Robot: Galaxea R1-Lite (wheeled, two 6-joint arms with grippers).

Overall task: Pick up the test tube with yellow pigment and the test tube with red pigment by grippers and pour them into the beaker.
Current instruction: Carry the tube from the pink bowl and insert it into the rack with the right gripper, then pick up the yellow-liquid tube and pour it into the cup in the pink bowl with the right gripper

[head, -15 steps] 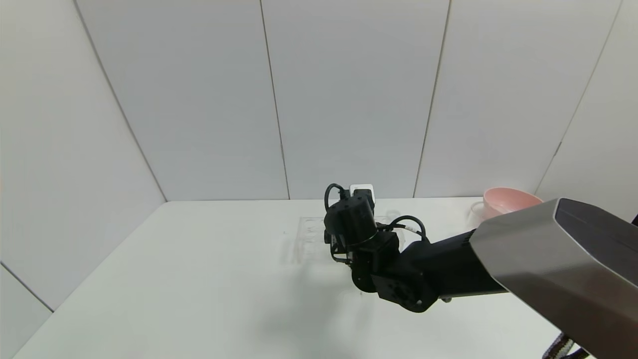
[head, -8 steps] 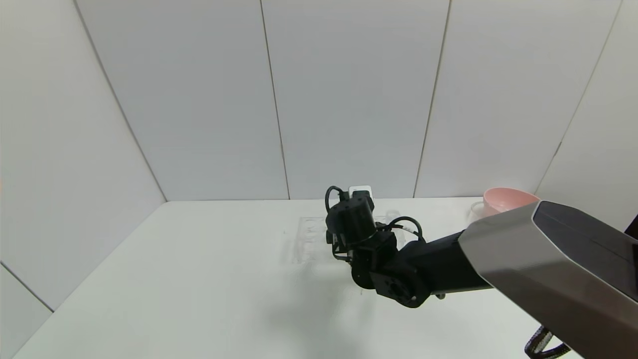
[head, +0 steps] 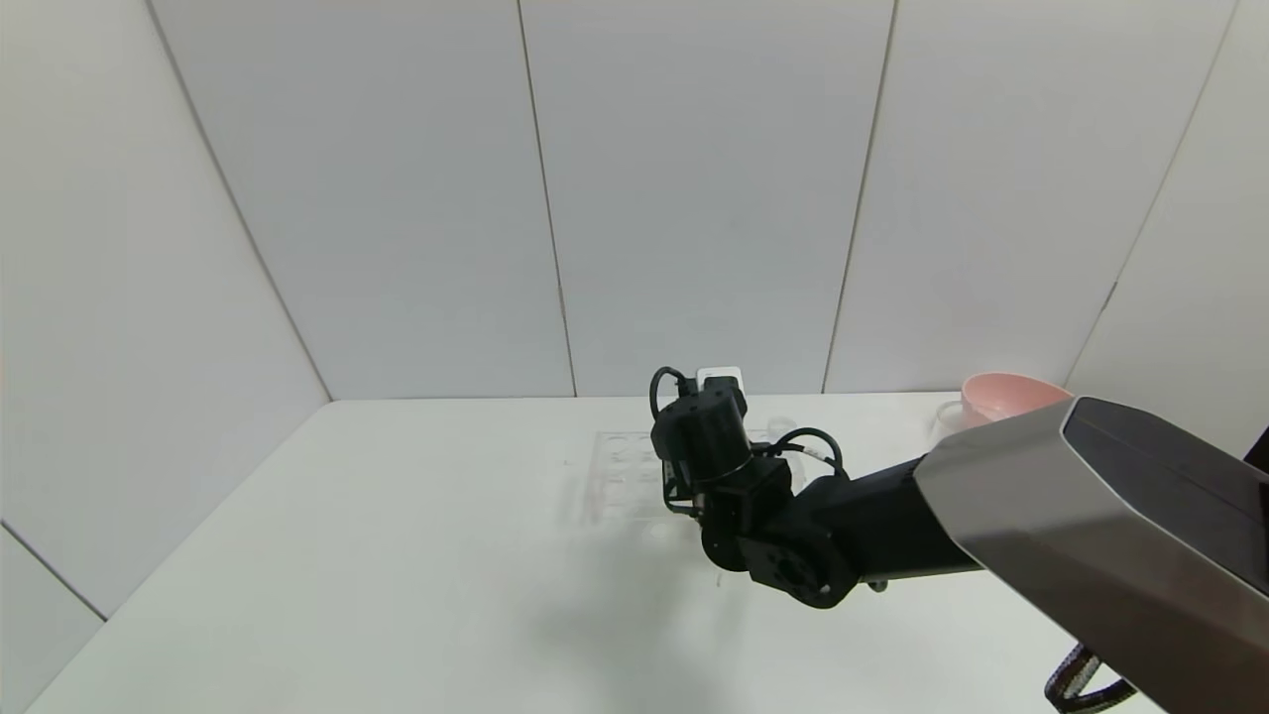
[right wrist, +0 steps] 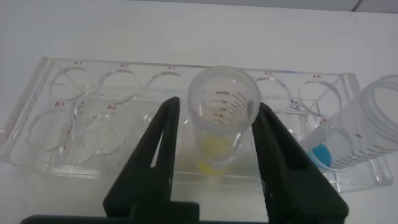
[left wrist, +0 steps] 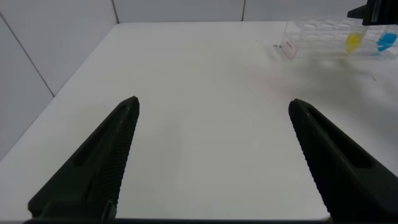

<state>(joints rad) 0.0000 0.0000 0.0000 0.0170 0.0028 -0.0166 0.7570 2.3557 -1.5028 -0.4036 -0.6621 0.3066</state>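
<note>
The test tube with yellow pigment (right wrist: 224, 109) stands upright in the clear tube rack (right wrist: 112, 118). My right gripper (right wrist: 217, 102) straddles its top. One finger (right wrist: 155, 155) is a small gap from the glass and the other finger (right wrist: 280, 155) is at its rim, so the gripper is still open. In the head view the right wrist (head: 699, 436) hangs over the rack (head: 615, 476) and hides the fingers. My left gripper (left wrist: 211, 106) is open and empty above bare table, far from the rack (left wrist: 317, 34). The red-pigment tube and the beaker are not in view.
A tube with blue liquid (right wrist: 367, 127) stands in the rack beside the yellow one. Both show far off in the left wrist view as a yellow spot (left wrist: 353, 42) and a blue spot (left wrist: 385, 42). A pink bowl (head: 1006, 397) sits at the table's back right.
My right arm has shifted slightly toward the rack, with the wrist settling a little right over it. The rack and bowl have not moved.
</note>
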